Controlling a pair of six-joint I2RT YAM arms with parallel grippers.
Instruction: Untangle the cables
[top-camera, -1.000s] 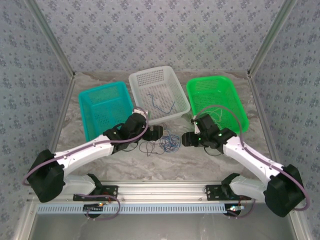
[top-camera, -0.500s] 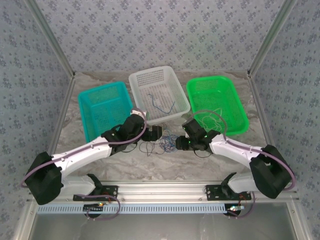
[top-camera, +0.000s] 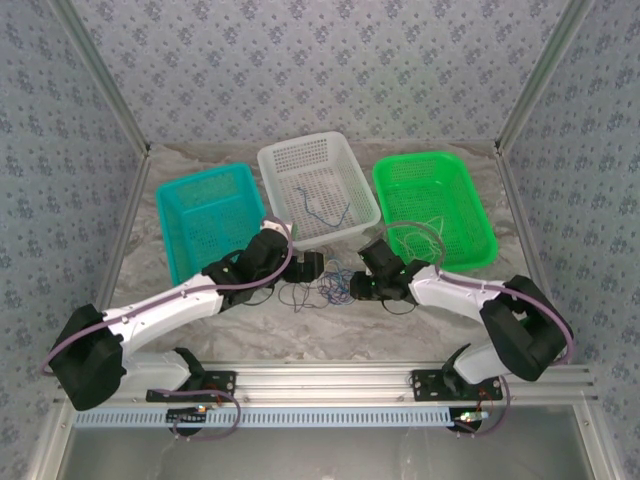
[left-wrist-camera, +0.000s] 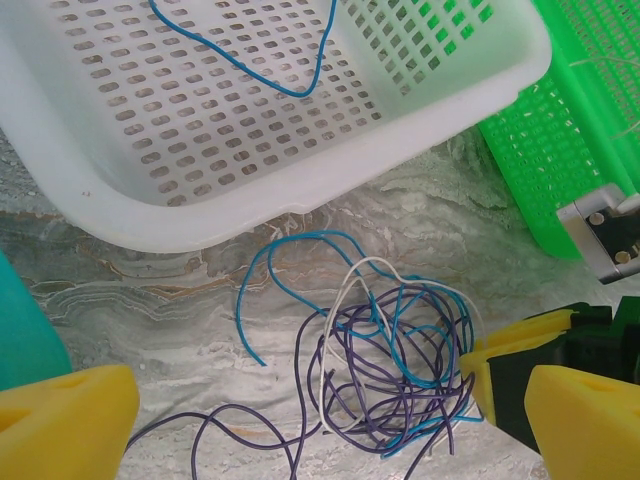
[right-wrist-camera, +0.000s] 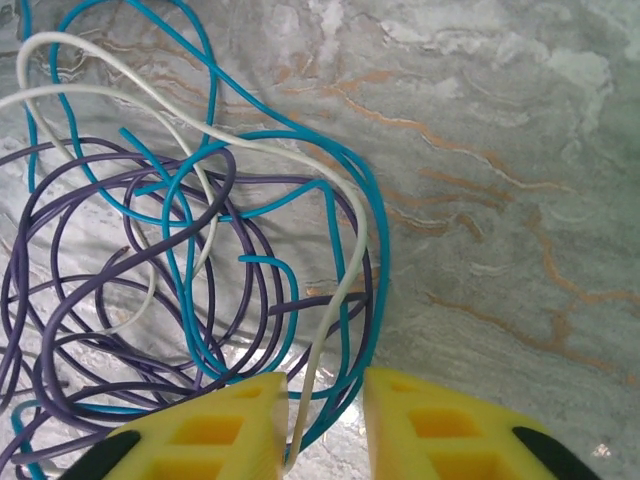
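On the tabletop (top-camera: 330, 335), on the near side of the white basket (top-camera: 300, 160), the left tool (left-wrist-camera: 320, 430) hangs wide open over the tangled cables (left-wrist-camera: 390, 370). The right tool (right-wrist-camera: 325, 405) is barely open, with a white strand (right-wrist-camera: 340, 300) in its gap. It should pinch that strand alone, keeping the blue and purple loops out, then pull slowly.

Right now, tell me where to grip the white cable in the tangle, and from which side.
Grip the white cable on its long run down the tangle's edge nearest the right gripper, coming from that side. There it lies at the rim, outside most purple loops with blue cables beside it, and passes between that gripper's fingers.
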